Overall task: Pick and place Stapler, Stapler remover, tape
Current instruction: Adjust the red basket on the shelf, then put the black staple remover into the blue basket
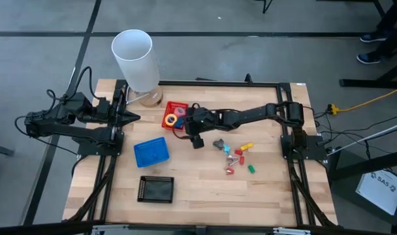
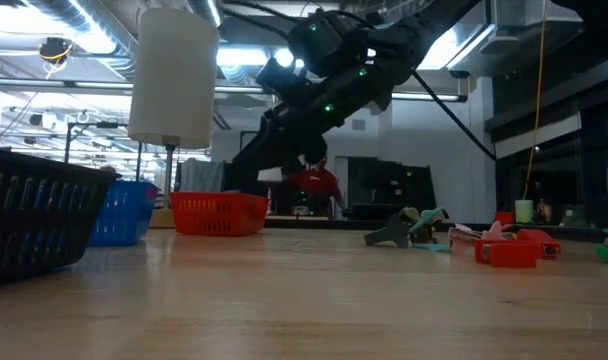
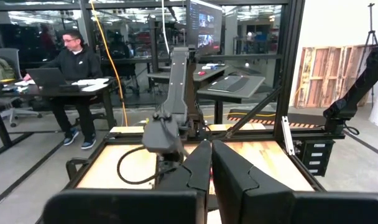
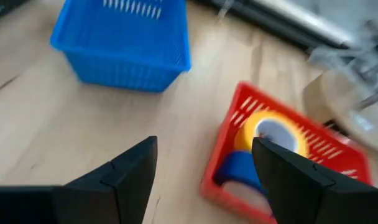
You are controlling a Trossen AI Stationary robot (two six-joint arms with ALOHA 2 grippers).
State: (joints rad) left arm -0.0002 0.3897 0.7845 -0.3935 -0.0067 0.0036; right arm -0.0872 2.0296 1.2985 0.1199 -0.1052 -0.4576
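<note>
The red basket [image 1: 175,115] [image 4: 239,109] holds the tape rolls: a yellow one [image 4: 271,134], a blue one [image 4: 240,169] and a pink one [image 1: 179,111]. My right gripper [image 1: 193,136] [image 4: 204,146] hovers open and empty above the table, just right of that basket, its fingers over bare wood. A grey claw-shaped stapler remover [image 1: 219,144] [image 2: 399,230] lies on the table to the right of the gripper. A red stapler [image 2: 509,250] lies among small red, yellow and green pieces [image 1: 241,156]. My left gripper [image 1: 130,117] [image 3: 211,165] waits shut at the table's left edge.
A blue basket [image 1: 150,152] [image 4: 124,43] stands near the table's middle-left, and a black basket [image 1: 156,189] [image 2: 34,215] sits closer to the near edge. A tall white cylinder [image 1: 134,59] rises on a stand at the far left corner. Bare wood shows near the right side.
</note>
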